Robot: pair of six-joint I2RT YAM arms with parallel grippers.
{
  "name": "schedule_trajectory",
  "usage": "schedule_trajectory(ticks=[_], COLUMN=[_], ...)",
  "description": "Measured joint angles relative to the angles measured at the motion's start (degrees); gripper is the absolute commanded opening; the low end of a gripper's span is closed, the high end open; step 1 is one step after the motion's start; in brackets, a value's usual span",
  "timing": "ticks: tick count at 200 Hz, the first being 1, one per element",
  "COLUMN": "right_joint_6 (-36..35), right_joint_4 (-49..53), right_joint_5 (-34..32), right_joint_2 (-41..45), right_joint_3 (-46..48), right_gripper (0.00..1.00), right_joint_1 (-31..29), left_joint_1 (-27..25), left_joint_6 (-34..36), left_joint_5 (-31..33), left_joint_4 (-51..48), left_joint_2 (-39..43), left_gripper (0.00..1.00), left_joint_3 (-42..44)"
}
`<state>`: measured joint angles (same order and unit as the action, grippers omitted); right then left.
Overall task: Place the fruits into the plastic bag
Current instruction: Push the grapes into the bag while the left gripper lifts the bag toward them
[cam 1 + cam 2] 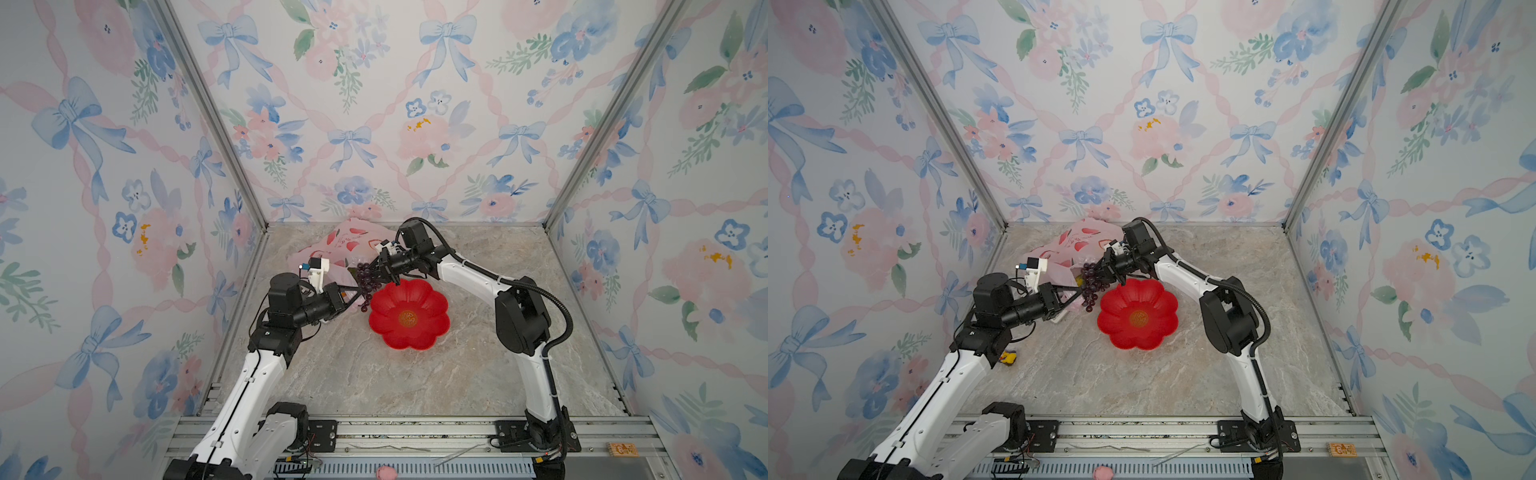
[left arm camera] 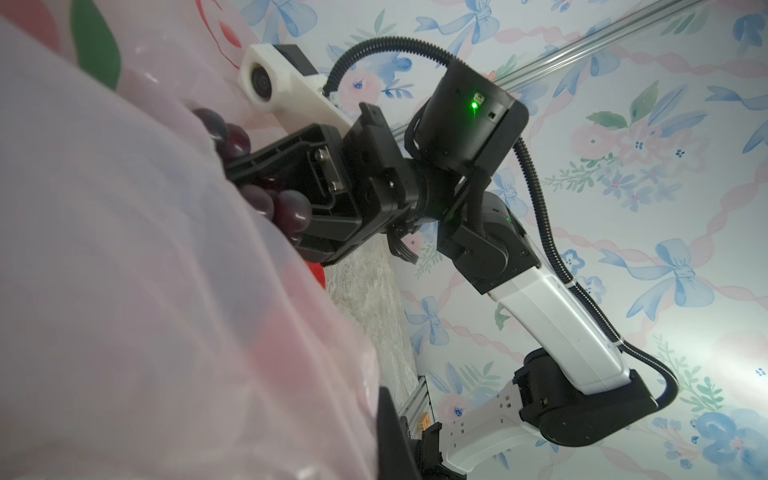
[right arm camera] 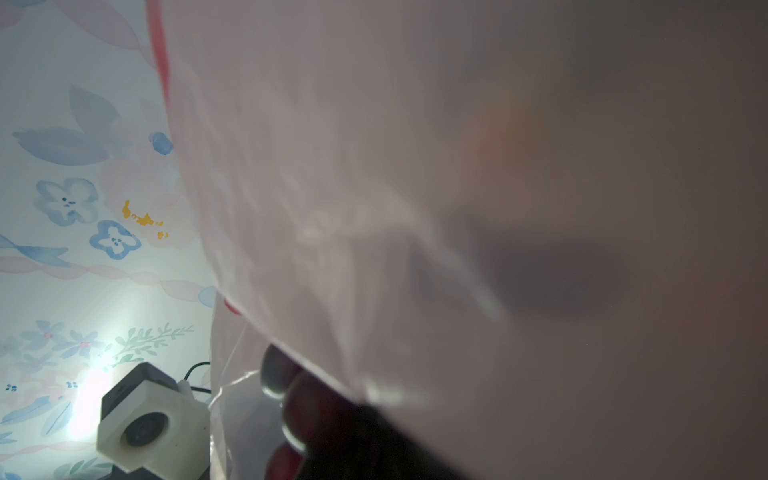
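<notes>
Peeking beside left arm [image 1: 942, 386]: yellow object [image 1: 1008, 358]

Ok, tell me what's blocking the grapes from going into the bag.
Nothing solid shows. The grapes hang from the right jaws at the bag's mouth; the left jaws pinch its edge beside them. Only the bag's own loose film drapes against the bunch.

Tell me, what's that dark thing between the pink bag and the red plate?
A grape bunch, held by the right gripper, seen in both top views.
</notes>
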<state>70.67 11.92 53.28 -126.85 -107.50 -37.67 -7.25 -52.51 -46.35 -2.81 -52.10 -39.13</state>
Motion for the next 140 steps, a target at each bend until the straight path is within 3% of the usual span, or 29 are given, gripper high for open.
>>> schedule_trajectory(ticks=[69, 140], right_joint_6=[9.92, 12.87], right_joint_4=[-2.93, -5.29], right_joint_5=[-5.03, -14.80], right_joint_2=[-1.90, -3.15], right_joint_3=[-2.01, -2.47], right_gripper=[0.13, 0.14], right_joint_1=[0.61, 0.98], left_joint_1=[-1.25, -1.68], left_joint_6=[4.13, 4.55], left_joint_5=[-0.24, -1.25], left_joint_4=[-4.20, -4.63], left_joint_2=[-0.26, -1.11], left_gripper=[0.00, 0.00], left_joint_3=[0.00, -0.72])
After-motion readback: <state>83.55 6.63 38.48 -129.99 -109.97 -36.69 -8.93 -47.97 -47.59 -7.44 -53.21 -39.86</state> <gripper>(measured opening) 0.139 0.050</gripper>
